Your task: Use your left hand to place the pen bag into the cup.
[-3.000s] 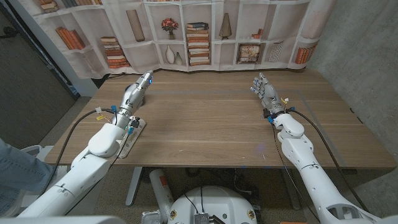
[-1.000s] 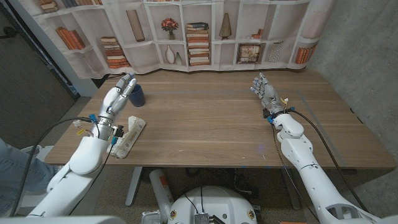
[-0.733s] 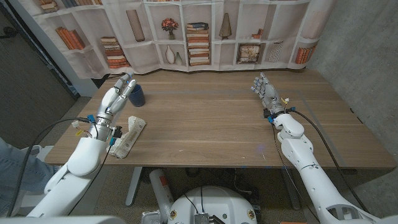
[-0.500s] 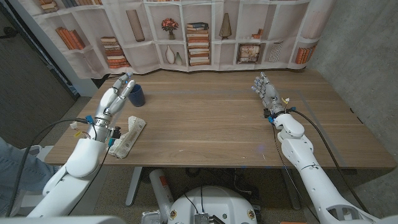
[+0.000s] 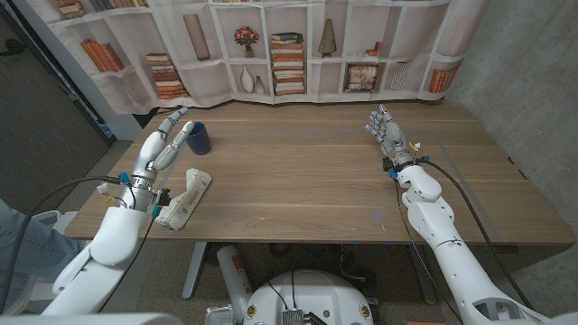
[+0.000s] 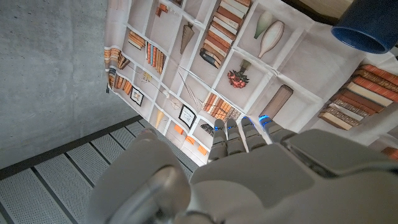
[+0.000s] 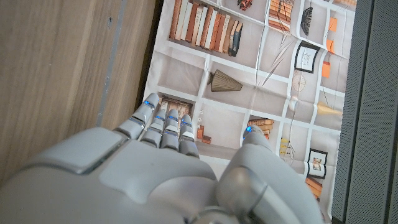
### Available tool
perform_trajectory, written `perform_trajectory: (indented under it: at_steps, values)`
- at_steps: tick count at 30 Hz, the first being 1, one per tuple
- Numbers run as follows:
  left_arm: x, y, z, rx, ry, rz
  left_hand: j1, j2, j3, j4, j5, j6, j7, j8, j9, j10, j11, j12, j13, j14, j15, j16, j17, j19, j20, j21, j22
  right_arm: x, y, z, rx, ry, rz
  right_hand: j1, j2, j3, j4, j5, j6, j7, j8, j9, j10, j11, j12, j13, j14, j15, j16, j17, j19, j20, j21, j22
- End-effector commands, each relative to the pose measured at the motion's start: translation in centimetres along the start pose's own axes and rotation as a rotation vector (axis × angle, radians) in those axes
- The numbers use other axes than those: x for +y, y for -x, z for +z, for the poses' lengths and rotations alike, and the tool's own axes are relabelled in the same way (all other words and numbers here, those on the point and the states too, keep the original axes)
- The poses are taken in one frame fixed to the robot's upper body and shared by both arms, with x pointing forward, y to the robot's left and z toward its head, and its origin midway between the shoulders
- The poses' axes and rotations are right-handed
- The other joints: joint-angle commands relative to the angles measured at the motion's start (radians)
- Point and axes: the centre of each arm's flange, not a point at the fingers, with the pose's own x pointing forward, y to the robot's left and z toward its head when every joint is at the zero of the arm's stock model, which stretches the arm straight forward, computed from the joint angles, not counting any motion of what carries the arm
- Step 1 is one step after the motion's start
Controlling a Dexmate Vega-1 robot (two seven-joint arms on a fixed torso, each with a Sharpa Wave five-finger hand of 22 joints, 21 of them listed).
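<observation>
Both arms are clad in smooth white rounded shells, segmented at each joint. The left hand (image 5: 161,149) and right hand (image 5: 385,132) are finished in light grey — the fingers (image 6: 250,132) are built from short jointed links and tipped with small blue marks. Black cables are routed along the outside of each forearm and looped to the wrists, where small blue, yellow and orange connector fittings are clustered. A broad grey plate is fitted over the back of each hand.
</observation>
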Motion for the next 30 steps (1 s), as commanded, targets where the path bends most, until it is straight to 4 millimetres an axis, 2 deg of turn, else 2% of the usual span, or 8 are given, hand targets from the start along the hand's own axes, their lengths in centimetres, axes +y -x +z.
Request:
perform_trajectory:
  at_steps: [1,16,30]
  values:
    - [0.6,1.4,0.5,0.012,-0.093,0.033,0.012,0.003,-0.001,-0.008,0.006,0.012,-0.001,0.005,0.002,0.016,-0.003,0.005,0.002,0.012,0.003,0.006,0.003,0.005,0.000,0.003,0.002,0.1,-0.2,-0.2,0.000,-0.004,0.004,0.004,0.010,0.001,-0.003,0.000,0.005,0.005,0.004,0.004,-0.002,0.005,-0.004,0.003,0.004,0.008,-0.003,0.001,0.007,-0.021,-0.003,0.005]
    - [1.0,3.4,0.6,0.036,-0.179,0.063,0.021,0.004,-0.003,-0.012,0.012,0.034,-0.002,0.008,0.002,0.028,-0.005,0.006,0.003,0.032,0.001,0.008,0.004,0.017,0.000,0.003,0.002,0.4,-0.5,-0.1,0.005,-0.001,0.010,0.004,0.011,0.000,-0.005,0.000,0.005,0.004,0.003,0.004,-0.001,0.005,-0.005,0.004,0.005,0.008,-0.003,0.002,0.009,-0.020,-0.010,0.006]
    - [1.4,3.9,0.6,0.064,-0.270,0.063,0.028,0.006,-0.003,-0.015,0.016,0.048,-0.004,0.009,0.002,0.037,-0.007,0.005,0.003,0.042,0.001,0.008,0.004,0.025,0.003,0.003,0.002,0.5,-0.3,-0.5,0.013,-0.004,0.006,0.003,0.012,-0.001,-0.006,0.000,0.006,0.004,0.002,0.004,0.001,0.005,-0.005,0.004,0.007,0.009,-0.003,0.002,0.011,-0.019,-0.016,0.006]
